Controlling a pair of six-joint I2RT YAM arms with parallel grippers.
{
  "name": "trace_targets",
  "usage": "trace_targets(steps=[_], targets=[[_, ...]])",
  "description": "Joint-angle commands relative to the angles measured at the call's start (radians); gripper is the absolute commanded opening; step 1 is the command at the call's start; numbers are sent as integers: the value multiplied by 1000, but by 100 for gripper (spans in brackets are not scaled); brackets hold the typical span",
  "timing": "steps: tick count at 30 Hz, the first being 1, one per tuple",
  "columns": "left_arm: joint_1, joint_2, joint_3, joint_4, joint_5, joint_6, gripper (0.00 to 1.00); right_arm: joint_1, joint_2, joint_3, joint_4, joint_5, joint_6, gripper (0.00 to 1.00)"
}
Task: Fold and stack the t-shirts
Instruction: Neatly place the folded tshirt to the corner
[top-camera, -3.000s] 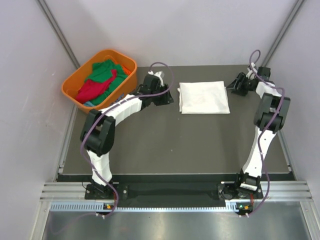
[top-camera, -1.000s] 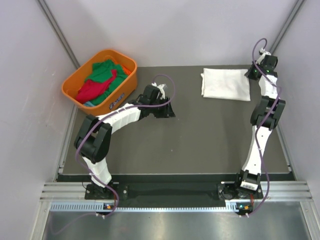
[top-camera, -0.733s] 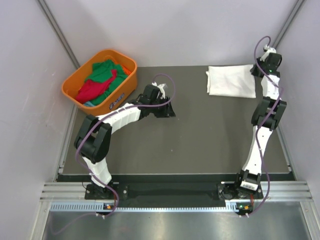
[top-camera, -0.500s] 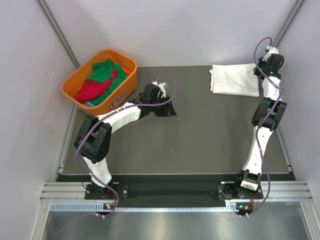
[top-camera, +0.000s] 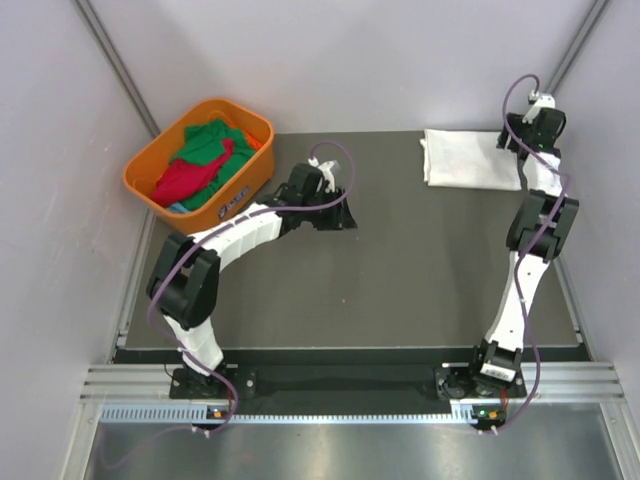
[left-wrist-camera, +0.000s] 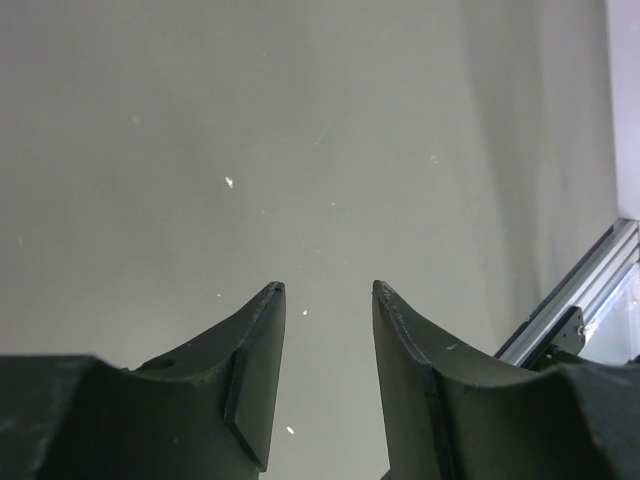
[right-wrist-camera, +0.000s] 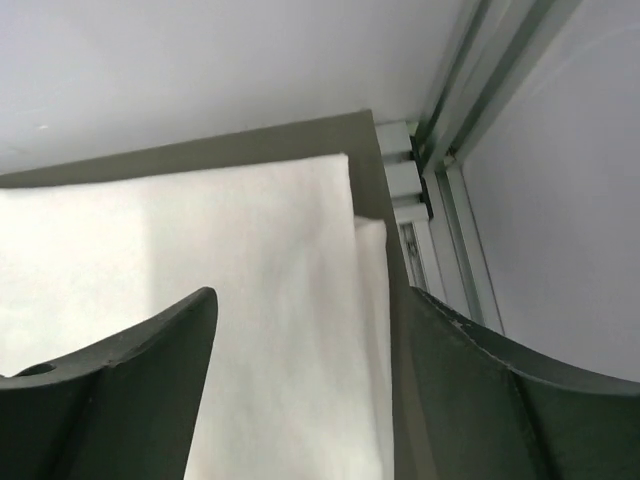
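A folded white t-shirt (top-camera: 468, 158) lies flat at the table's back right corner; its red print does not show. My right gripper (top-camera: 515, 142) is open over the shirt's right edge. In the right wrist view the white t-shirt (right-wrist-camera: 200, 240) fills the space below my open right gripper (right-wrist-camera: 310, 300). My left gripper (top-camera: 340, 213) is open and empty over bare table near the middle; the left wrist view shows this gripper (left-wrist-camera: 328, 290) with nothing between its fingers. A green t-shirt (top-camera: 208, 140) and a red t-shirt (top-camera: 185, 178) lie crumpled in the basket.
The orange plastic basket (top-camera: 150, 160) stands at the back left corner, partly off the table. The dark table top (top-camera: 400, 270) ends at metal rails (right-wrist-camera: 440, 200) right beside the white shirt. Grey walls close in the back and sides.
My right gripper drew the folded white shirt from the table's back middle to the back right corner, where the shirt now rests. My left gripper shifted slightly right.
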Motion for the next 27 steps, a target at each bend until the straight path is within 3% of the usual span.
trace_targets(steps=[1,7,11,14,15,18,23,27], targets=[[-5,-143,30,-20,-16,35,45,25,-273,-104,52,71,43,76],[-5,-325,-57,-48,-79,32,46,95,-575,-430,43,129,178,75],[-3,-396,-108,-55,-103,28,46,183,-626,-541,-16,132,183,68],[-3,-424,-125,-80,-108,31,46,226,-633,-601,-32,120,180,60],[-3,-433,-131,-78,-108,29,46,232,-628,-607,-32,108,189,51],[-2,-462,-160,-74,-120,31,46,241,-591,-607,-34,40,221,37],[0,-464,-174,-72,-136,40,46,289,-496,-574,-55,-29,211,29],[-2,-453,-182,-54,-142,38,46,373,-459,-552,-60,17,189,18]])
